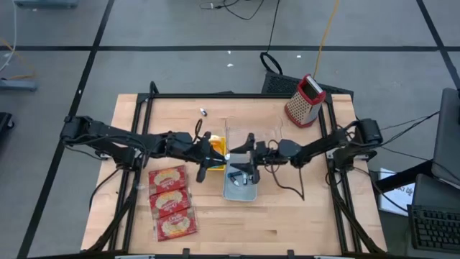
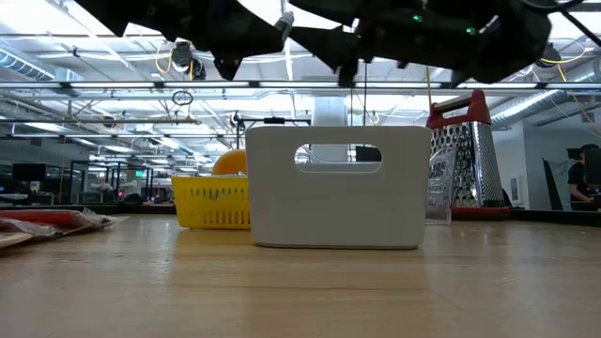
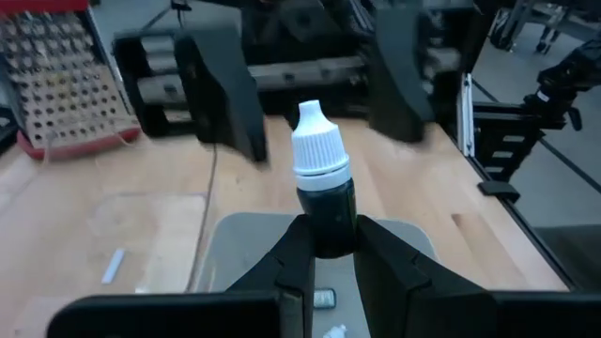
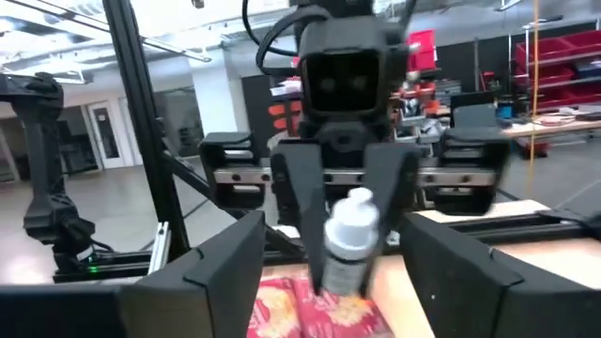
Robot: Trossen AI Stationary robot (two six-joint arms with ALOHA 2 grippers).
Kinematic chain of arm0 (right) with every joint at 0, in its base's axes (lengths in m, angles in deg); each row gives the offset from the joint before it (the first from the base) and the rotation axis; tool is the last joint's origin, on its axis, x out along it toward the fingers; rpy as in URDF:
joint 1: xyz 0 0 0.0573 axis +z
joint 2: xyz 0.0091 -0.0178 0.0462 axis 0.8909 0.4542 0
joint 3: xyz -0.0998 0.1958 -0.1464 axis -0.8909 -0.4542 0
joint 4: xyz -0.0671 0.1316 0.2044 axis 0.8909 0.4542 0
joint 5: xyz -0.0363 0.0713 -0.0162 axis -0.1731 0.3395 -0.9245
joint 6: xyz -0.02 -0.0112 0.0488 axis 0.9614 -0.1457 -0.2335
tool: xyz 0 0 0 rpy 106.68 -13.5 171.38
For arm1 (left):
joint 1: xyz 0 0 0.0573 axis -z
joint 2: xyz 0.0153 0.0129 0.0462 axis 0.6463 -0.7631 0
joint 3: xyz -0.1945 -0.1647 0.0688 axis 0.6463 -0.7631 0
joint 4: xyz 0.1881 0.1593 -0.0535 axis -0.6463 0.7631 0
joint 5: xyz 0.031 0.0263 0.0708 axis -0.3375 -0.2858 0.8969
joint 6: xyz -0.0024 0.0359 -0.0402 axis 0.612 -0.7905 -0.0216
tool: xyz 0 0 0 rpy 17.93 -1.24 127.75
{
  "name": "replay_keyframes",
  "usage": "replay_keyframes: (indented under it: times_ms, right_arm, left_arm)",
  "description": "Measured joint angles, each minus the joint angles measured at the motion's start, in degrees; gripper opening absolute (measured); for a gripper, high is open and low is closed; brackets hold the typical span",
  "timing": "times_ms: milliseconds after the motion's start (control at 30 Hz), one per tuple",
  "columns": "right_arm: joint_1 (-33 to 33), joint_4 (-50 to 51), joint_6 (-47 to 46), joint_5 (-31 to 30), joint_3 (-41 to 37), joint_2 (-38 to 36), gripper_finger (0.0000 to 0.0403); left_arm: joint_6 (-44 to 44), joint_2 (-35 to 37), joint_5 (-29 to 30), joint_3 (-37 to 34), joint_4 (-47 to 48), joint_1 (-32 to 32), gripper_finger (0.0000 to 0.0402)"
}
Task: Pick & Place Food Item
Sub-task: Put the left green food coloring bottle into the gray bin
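Note:
A small dark dropper bottle with a white cap hangs over the white bin, with my left gripper shut on it. Facing it from the table's right, my right gripper is open. In the right wrist view its fingers stand wide on either side of the bottle, apart from it. In the high view the two grippers meet nose to nose near the table's middle, left gripper and right gripper. The bin stands on the table, handle cutout showing in the low view. My left gripper pinches the bottle's dark body, below the cap, between its two fingers. The fingers come nearly level from the table's left. The bottle stands upright, cap up, lifted clear above the bin.
A yellow basket sits beside the bin's left. A red-handled grater stands at the far right. Red snack packets lie near the front left. A small dark bottle with a white cap lies toward the far edge.

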Motion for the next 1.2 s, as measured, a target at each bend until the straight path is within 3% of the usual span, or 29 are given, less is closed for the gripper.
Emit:
replay_keyframes:
  times_ms: [233,733,933,1067,1200]
  right_arm:
    - [-0.01,0.22,0.0,-0.1,3.8,3.2,0.023]
    - [-0.01,1.38,-0.88,-0.12,3.91,2.79,0.0061]
    - [-0.01,1.78,1.64,0.03,3.91,2.38,0.0055]
    - [-0.11,4.51,2.79,1.63,3.91,0.07,0.0055]
    - [-0.33,11.12,3.92,3.52,3.88,-4.78,0.0055]
  left_arm:
    - [-1.22,0.02,0.02,0.0,-0.43,0.01,0.0056]
    - [-1.93,0.04,-0.11,0.0,-0.2,0.08,0.0056]
    - [-1.24,0.07,-0.02,0.0,-0.19,0.08,0.0057]
    - [3.35,0.11,0.81,0.15,-0.43,-0.23,0.0084]
    - [4.5,0.11,1.61,0.09,0.56,-0.38,0.0144]
